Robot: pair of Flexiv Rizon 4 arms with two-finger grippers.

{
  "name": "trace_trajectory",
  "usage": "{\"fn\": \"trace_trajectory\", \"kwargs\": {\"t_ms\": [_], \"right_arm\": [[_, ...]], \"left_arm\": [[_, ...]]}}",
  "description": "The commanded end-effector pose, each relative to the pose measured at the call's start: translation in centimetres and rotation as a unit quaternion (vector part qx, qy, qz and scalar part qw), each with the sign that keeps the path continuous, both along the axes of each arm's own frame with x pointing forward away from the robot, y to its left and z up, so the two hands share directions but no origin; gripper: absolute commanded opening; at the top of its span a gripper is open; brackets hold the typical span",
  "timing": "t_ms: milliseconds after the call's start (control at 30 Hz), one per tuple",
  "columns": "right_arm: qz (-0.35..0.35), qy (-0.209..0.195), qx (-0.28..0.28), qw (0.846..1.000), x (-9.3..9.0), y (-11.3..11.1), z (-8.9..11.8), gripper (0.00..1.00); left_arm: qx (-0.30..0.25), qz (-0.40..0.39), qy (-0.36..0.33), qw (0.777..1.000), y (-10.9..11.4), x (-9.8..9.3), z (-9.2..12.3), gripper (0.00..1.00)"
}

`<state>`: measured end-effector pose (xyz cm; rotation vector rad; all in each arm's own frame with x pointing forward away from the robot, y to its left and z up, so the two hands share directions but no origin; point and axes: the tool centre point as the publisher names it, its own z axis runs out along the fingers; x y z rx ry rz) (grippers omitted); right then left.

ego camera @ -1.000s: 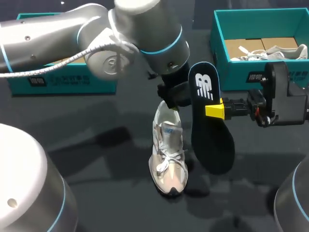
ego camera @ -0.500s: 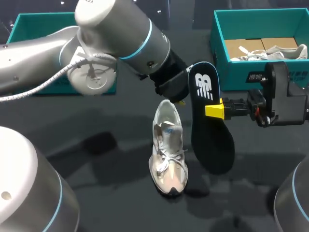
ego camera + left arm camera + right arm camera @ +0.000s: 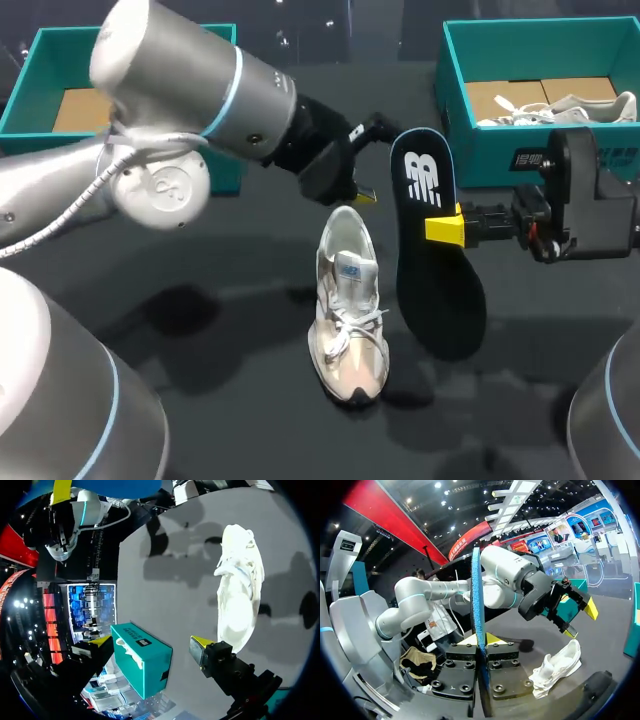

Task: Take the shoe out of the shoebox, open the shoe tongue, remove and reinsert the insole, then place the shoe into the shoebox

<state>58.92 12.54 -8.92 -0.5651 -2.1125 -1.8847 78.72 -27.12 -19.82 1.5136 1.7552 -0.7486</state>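
A pale sneaker (image 3: 348, 300) (image 3: 240, 590) lies on the dark table with its toe toward me; it also shows ahead of the left fingers and below the right gripper (image 3: 557, 667). My right gripper (image 3: 445, 228) is shut on a black insole (image 3: 435, 260), held upright just right of the sneaker. In the right wrist view the insole (image 3: 477, 625) stands edge-on between the yellow tips, blue underside showing. My left gripper (image 3: 365, 160) hangs open above the table behind the sneaker's heel, holding nothing; its wide-apart tips (image 3: 202, 642) frame a teal box.
A teal shoebox (image 3: 480, 150) at the back right holds a second white shoe (image 3: 570, 108). Another teal box (image 3: 30, 90) sits at the back left, partly hidden by my left arm. The teal box (image 3: 142, 660) lies beyond the left fingers.
My left arm has drawn back from the sneaker's heel, up and to the left, with its fingers open. The right gripper and the insole have stayed in place.
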Motion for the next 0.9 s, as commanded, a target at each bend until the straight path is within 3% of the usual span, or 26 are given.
{"fn": "trace_trajectory", "kwargs": {"t_ms": [33,333,500,633,900], "right_arm": [[-0.002,0.000,-0.001,1.000,-0.2,0.1,0.0,0.00],[-0.002,0.000,-0.001,1.000,-0.2,0.1,0.0,0.00],[-0.002,0.000,-0.001,1.000,-0.2,0.1,0.0,0.00],[-0.002,0.000,-0.001,1.000,-0.2,0.1,0.0,0.00],[0.013,0.056,0.019,0.998,3.8,-3.2,0.5,0.00]], "left_arm": [[-0.121,0.002,-0.021,0.992,1.2,-0.7,-0.2,1.00],[-0.121,0.002,-0.021,0.992,1.2,-0.7,-0.2,1.00],[-0.195,-0.008,-0.013,0.981,1.3,0.2,0.3,1.00],[-0.217,-0.015,-0.030,0.976,1.9,0.0,1.7,1.00],[-0.234,-0.032,-0.063,0.970,2.9,-0.7,2.8,1.00]]}}
